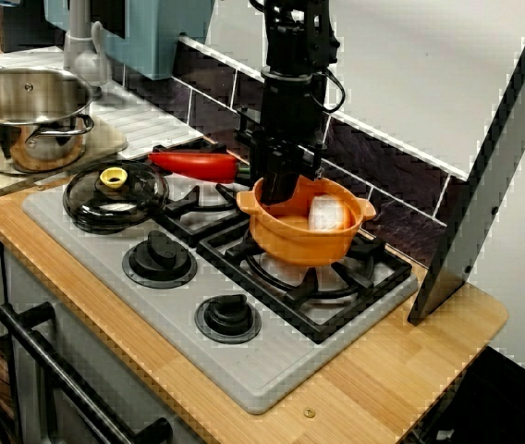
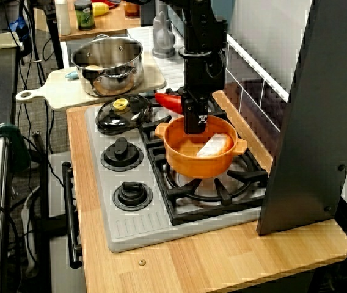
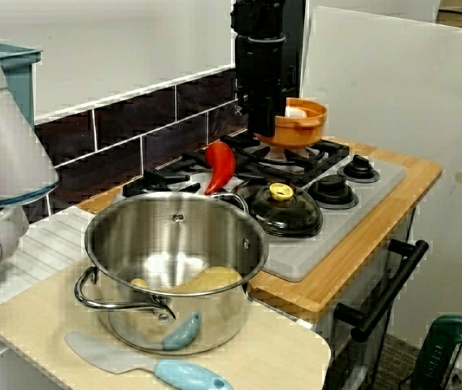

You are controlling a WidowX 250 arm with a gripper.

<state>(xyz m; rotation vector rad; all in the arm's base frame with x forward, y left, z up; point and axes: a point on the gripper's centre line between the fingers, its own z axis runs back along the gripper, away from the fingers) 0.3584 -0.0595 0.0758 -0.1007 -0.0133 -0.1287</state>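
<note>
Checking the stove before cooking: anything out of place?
A pepper lies bare at the back of the left grate, next to a lid with no pot under it. The hand grips the rim of the orange pot.

A steel pot (image 1: 27, 116) sits on a cutting board (image 2: 54, 91) at upper left; a dark glass lid (image 1: 115, 196) and red pepper (image 1: 193, 165) lie on the grey stove (image 1: 272, 370) left of centre.

I count two pots: one orange pot (image 1: 304, 236), one steel pot (image 1: 27, 116). One glass lid (image 1: 115, 194), one red pepper (image 1: 193, 165), one white block (image 1: 329, 215). Two stove knobs: left knob (image 1: 159, 254), right knob (image 1: 228, 316). One cutting board (image 3: 284, 357), one blue spatula (image 3: 162, 371), my one gripper (image 1: 279, 190).
</note>
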